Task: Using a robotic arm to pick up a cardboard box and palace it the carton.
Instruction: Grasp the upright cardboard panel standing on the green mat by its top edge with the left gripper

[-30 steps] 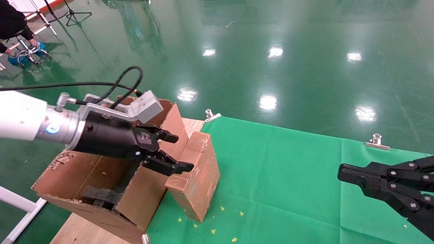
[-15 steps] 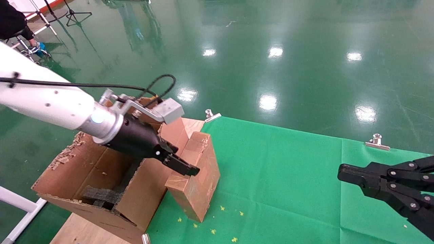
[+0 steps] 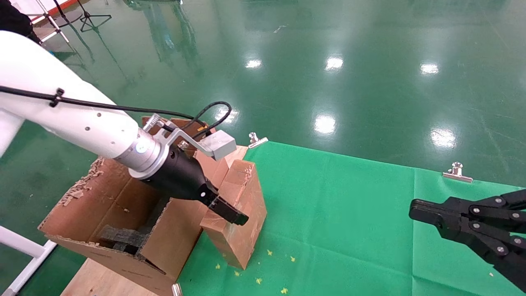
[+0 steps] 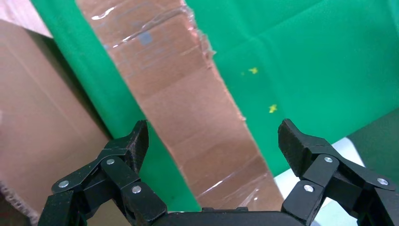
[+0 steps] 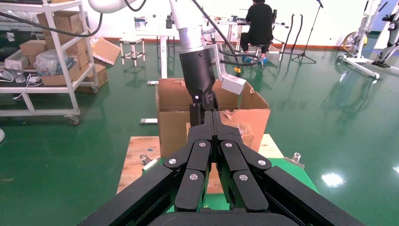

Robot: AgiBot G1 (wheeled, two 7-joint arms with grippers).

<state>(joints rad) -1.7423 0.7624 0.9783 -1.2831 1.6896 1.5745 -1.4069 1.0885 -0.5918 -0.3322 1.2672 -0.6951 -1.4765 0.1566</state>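
The small reddish-brown cardboard box (image 3: 246, 201) stands on the green cloth, beside the large carton (image 3: 111, 205), with a strip of cloth between them. Black foam (image 3: 123, 236) lies inside the carton. My left gripper (image 3: 236, 216), on the white arm, is open and reaches down over the box's near upper end. In the left wrist view the box (image 4: 188, 108) runs between the spread fingers (image 4: 136, 141), with gaps on both sides of it. My right gripper (image 3: 415, 207) is shut and empty, parked at the right over the cloth. It also shows in the right wrist view (image 5: 212, 115).
The green cloth (image 3: 349, 213) is held by silver clips (image 3: 257, 139) (image 3: 456, 172) on a wooden board (image 3: 98, 281). Small yellow scraps (image 3: 259, 279) lie near the box. A person (image 5: 259, 21) and a shelf rack (image 5: 47, 52) stand far behind the carton.
My left arm has dipped toward the small box, with the gripper turned so one finger now hides the other. The box and my right gripper have not moved.
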